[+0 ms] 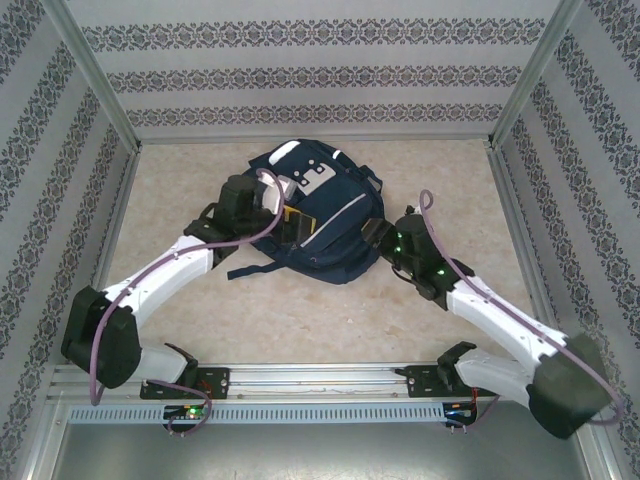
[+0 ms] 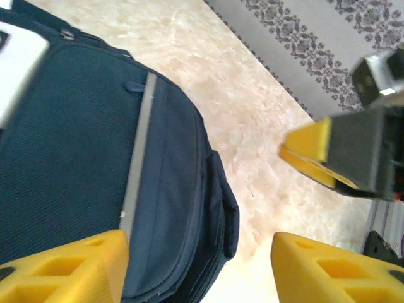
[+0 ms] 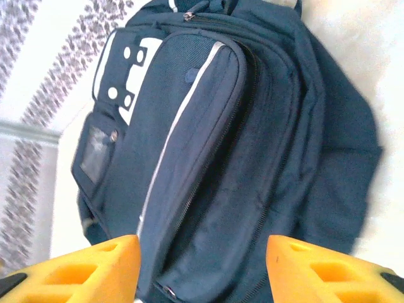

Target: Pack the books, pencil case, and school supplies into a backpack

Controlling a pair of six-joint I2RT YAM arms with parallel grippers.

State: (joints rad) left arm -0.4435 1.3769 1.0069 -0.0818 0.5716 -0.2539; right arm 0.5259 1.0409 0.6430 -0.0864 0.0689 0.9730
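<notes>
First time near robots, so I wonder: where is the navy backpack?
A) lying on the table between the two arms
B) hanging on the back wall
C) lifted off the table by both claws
A: the navy backpack lies flat on the table, left gripper and right gripper both open.

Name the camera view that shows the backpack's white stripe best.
Right wrist: the stripe runs nearly full length down the backpack, sharp and close. Left wrist shows a straight greyish section. Top external shows a thin faint arc.
</notes>
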